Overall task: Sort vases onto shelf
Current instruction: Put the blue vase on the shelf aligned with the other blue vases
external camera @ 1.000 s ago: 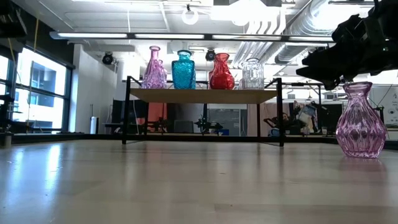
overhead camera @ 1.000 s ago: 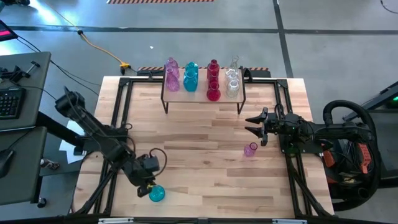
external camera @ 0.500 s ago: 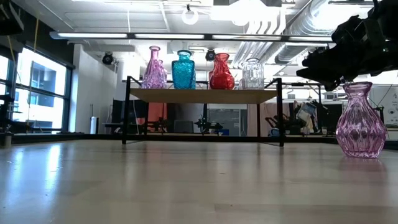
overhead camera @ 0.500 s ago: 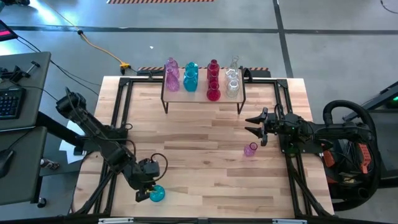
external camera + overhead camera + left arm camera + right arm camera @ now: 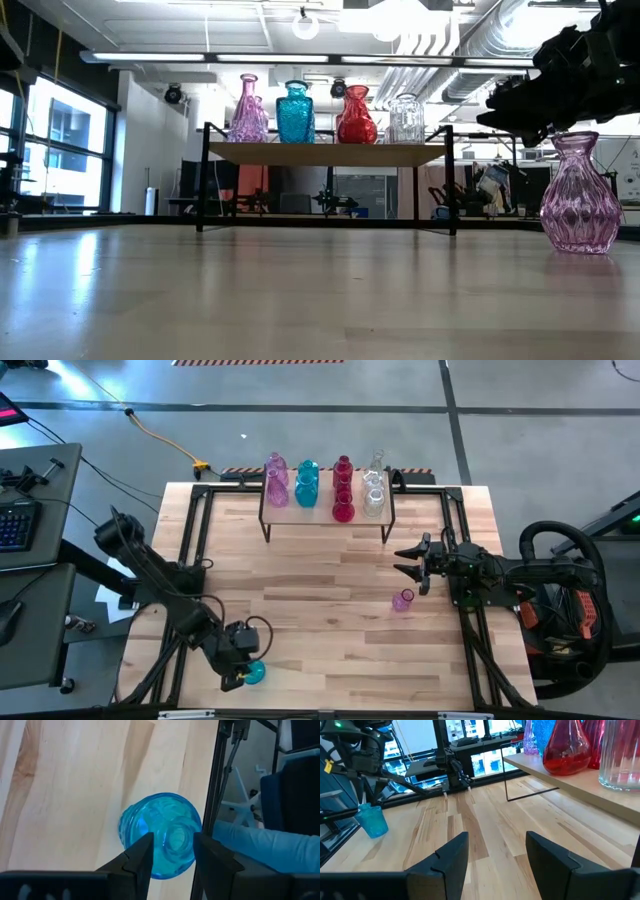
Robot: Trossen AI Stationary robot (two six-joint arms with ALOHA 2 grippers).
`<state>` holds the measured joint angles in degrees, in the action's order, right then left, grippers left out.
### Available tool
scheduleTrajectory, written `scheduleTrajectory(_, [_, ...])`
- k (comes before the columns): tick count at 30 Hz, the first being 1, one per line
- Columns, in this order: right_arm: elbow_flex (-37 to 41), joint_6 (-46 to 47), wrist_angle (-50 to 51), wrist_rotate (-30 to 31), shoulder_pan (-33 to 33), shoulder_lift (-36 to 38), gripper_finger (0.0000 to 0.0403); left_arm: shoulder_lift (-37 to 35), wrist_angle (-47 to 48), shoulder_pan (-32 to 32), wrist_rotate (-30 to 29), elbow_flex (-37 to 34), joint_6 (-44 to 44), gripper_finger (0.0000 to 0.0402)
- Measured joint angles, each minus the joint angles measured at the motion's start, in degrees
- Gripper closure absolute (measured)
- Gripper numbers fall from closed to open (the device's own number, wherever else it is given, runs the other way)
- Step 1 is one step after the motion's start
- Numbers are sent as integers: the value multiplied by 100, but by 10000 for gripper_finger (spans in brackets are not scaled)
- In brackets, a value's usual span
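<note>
High view: the left claw (image 5: 244, 672) sits near the worktop's (image 5: 320, 620) front edge, toward its left corner, directly over a small teal vase (image 5: 253, 673) that stands there. Left wrist view looks straight down on that teal vase (image 5: 160, 836); the two dark fingers (image 5: 141, 856) stand apart on either side of its neck, and whether they press the glass cannot be told.

The right claw (image 5: 408, 559) hovers inside the worktop's right edge, its fingers spread and holding nothing. A small pink vase (image 5: 402, 600) stands upright on the worktop just in front of it, apart from the claw; the low view shows this pink vase (image 5: 580, 194) standing free with the dark arm behind it.

The shelf (image 5: 327, 512) stands at the middle of the worktop's back edge. On it are rows of vases: pink ones (image 5: 276, 478) at the left end, then teal (image 5: 307, 482), then red (image 5: 343, 488), and clear ones (image 5: 374, 485) at the right end, all upright.
</note>
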<state>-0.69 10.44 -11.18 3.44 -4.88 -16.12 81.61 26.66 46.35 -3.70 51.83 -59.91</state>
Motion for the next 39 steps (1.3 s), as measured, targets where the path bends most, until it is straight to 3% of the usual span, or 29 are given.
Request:
scheduleTrajectory(31, [0,0,109,1,0,0,222,235,58,-7,-124,7,403,271])
scheduleTrajectory(39, [0,-1,109,1,1,0,222,239,43,-11,-2,4,407,321])
